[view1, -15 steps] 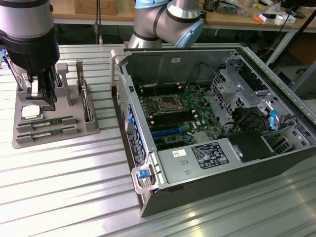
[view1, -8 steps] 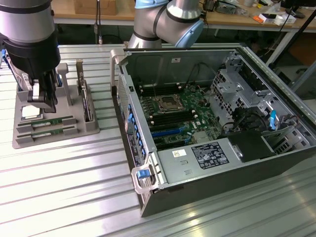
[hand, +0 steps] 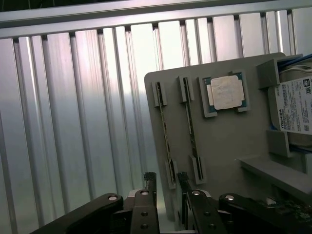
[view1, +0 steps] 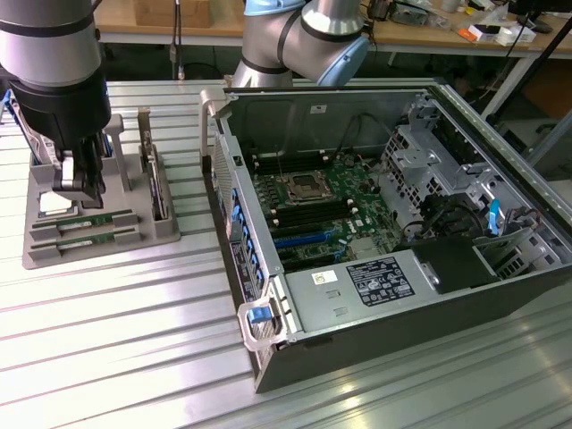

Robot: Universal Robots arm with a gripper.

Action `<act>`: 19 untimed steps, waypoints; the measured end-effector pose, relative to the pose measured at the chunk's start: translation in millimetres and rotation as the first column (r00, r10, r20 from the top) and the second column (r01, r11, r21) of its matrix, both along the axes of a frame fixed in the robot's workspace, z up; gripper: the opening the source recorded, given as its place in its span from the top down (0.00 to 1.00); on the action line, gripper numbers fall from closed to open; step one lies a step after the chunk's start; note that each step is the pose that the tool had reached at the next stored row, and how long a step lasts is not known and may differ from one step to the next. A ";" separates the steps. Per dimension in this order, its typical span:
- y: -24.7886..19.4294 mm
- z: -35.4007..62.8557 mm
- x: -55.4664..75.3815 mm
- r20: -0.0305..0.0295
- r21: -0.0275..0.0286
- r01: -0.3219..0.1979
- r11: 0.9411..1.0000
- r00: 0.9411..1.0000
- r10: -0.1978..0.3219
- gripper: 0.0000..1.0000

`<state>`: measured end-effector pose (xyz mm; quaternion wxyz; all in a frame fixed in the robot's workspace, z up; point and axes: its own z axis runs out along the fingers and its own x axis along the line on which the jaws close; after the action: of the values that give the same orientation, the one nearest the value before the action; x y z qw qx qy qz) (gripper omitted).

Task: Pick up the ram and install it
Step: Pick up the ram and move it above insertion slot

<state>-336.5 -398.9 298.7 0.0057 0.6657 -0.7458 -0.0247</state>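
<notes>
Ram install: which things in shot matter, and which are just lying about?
Job:
- ram sticks, in tray slots
- gripper, open, above the tray
- motherboard in the open case

Lying about:
- CPU, in the tray
- hard drive, in the tray

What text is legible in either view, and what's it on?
"TOSHIBA": on the white label of the hard drive, wrist view. The smaller print on that label is too blurred to read.
CPU chip: markings too faint to read.
Black label on the metal cover inside the case: print too small to read.
White sticker beside it: too small to read.
</notes>
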 end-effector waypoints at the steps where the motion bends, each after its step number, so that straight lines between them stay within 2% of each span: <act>1: 0.0 -0.9 0.0 0.000 0.000 0.000 1.000 1.000 0.000 0.70; 14: 0.0 -10.5 0.0 0.000 0.000 0.000 1.000 1.000 0.000 0.70; 19: 0.0 -17.1 0.0 0.000 0.000 0.000 1.000 1.000 0.000 0.70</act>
<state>-336.5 -398.9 281.6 0.0057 0.6657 -0.7458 -0.0247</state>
